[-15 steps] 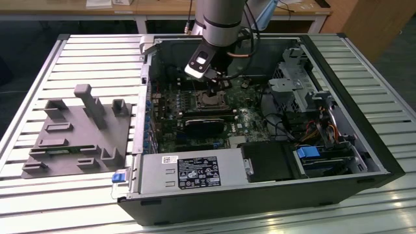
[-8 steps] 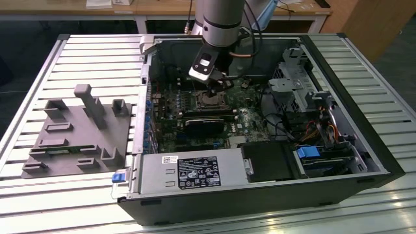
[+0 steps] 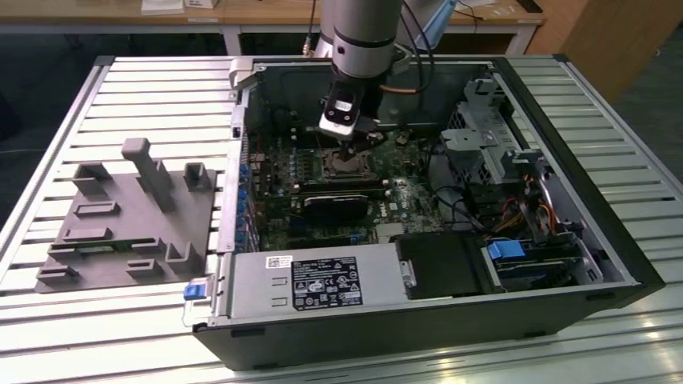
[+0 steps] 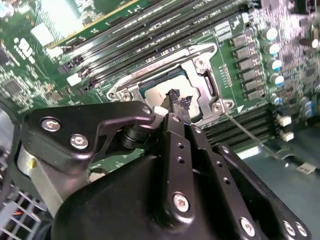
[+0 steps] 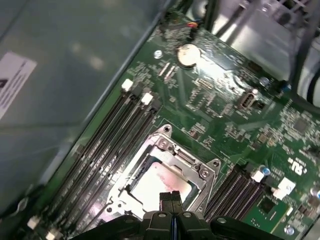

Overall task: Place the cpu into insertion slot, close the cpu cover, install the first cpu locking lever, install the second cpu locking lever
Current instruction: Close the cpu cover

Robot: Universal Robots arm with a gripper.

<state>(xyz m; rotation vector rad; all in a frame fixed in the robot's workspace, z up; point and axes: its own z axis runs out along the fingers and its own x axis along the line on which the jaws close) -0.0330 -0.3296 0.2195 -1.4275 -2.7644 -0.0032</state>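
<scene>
The arm (image 3: 361,36) hung straight down over the cpu (image 4: 156,91), its claw (image 4: 178,101) pinched together, tips just above that cpu's edge.

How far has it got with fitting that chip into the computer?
Done: the cpu sits in the insertion slot, and the cpu cover looks lowered around it. In hand: nothing; the gripper, shut, is right over the chip. Left: lever locking, which I cannot confirm.

Robotics lab or test workshop is indicated. An opened computer case (image 3: 597,240) is laid on its side on a slatted aluminium counter (image 3: 149,88). A robot arm (image 3: 363,32) is positioned over it, a grey moulded parts fixture (image 3: 128,224) is set beside it, and wooden desks (image 3: 267,12) are seen behind.
</scene>
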